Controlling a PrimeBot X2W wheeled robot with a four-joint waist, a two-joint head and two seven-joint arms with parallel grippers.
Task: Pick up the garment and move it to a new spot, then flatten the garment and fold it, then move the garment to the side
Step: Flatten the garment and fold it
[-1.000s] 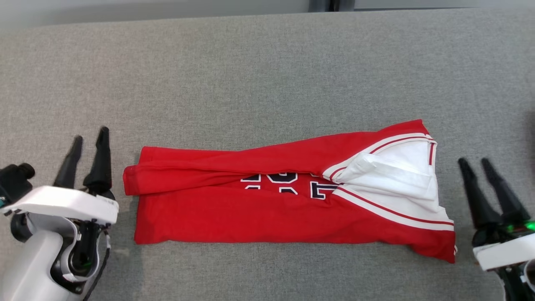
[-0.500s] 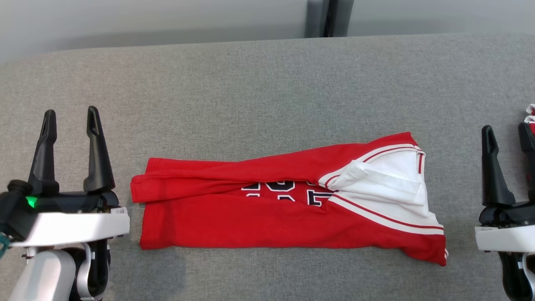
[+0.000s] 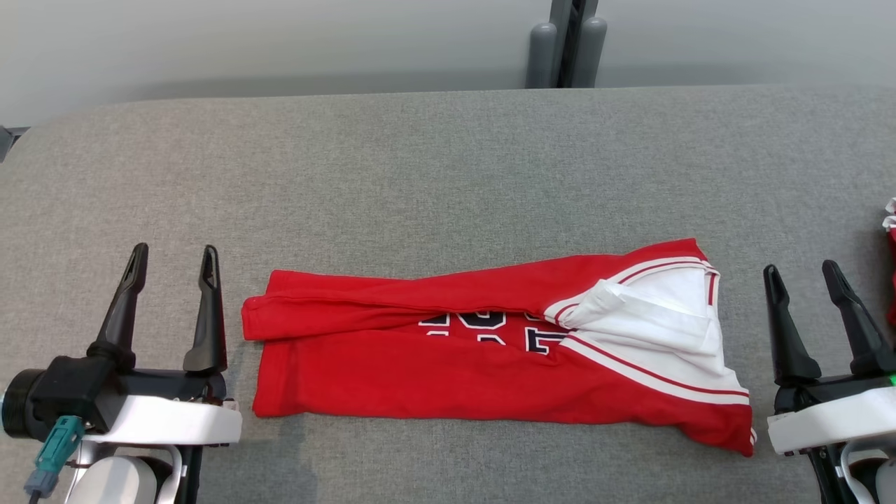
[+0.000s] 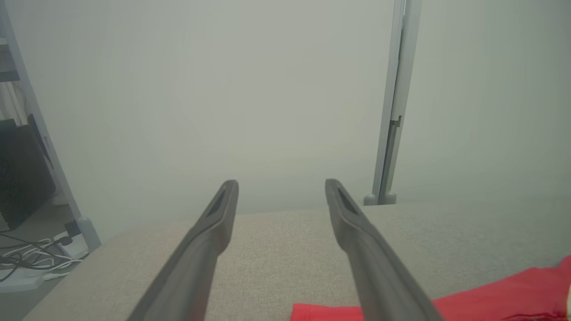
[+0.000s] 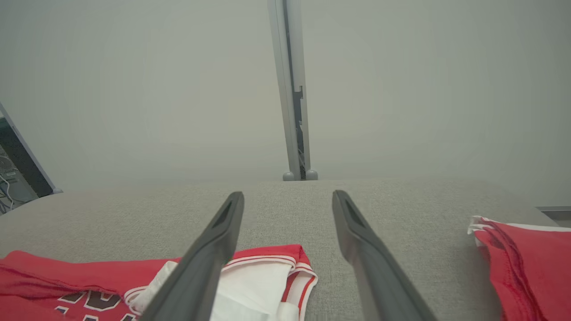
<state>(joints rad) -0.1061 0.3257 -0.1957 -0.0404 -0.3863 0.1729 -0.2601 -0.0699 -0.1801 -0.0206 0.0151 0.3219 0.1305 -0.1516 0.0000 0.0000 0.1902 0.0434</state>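
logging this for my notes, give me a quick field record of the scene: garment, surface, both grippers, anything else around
garment: red jersey, folded lengthwise into a long strip, lying flat; white-trimmed end toward the robot's right, dark lettering partly hidden under the fold
surface: grey fabric-covered table
left gripper: open, empty, beside the jersey's left end, apart from it
right gripper: open, empty, beside the jersey's right end, apart from it
other: second red garment at the table's far right; grey post behind the table

Unreadable, fold-hidden lettering (image 3: 483, 326) on garment (image 3: 448, 378)
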